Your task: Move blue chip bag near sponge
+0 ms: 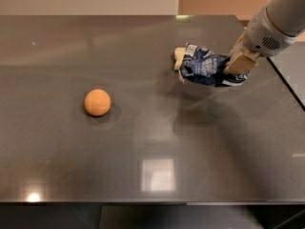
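Note:
The blue chip bag [206,67] is a crinkled navy foil bag with white print, held above the dark table [152,142] at the back right. My gripper [237,63] is shut on the bag's right end, with cream fingers [239,61] showing. The sponge [178,57] is pale yellow and lies just left of the bag; the bag hides most of it, so only its left edge shows.
An orange ball [97,102] sits on the left middle of the table. The table's right edge [286,87] runs close past my arm [274,25]. A wall stands behind the far edge.

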Controlling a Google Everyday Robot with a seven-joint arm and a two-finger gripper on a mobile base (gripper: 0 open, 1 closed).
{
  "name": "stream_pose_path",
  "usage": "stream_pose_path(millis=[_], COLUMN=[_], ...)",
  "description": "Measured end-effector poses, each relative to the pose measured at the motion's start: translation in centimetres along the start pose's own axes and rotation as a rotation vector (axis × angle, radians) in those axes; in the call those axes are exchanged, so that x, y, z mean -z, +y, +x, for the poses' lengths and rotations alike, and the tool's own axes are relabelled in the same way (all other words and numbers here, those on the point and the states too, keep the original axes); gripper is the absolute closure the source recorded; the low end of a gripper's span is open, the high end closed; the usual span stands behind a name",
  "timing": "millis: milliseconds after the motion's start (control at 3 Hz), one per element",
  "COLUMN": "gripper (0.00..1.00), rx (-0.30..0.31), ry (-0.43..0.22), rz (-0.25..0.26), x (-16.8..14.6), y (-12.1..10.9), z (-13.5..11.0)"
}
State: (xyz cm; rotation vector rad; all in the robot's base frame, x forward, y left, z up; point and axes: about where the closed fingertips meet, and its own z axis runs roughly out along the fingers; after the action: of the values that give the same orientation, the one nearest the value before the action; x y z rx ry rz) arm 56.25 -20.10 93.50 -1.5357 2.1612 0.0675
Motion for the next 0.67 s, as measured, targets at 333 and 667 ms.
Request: stream_pose_path(millis=[333,667], gripper=[1.0,0.82], rx=[-0.081,-0.171], ry=[-0.035,-0.066], rz=[0.029,0.061], x=[-1.5,-3.0], y=[-3.1,-5.8], z=[0.1,0.5])
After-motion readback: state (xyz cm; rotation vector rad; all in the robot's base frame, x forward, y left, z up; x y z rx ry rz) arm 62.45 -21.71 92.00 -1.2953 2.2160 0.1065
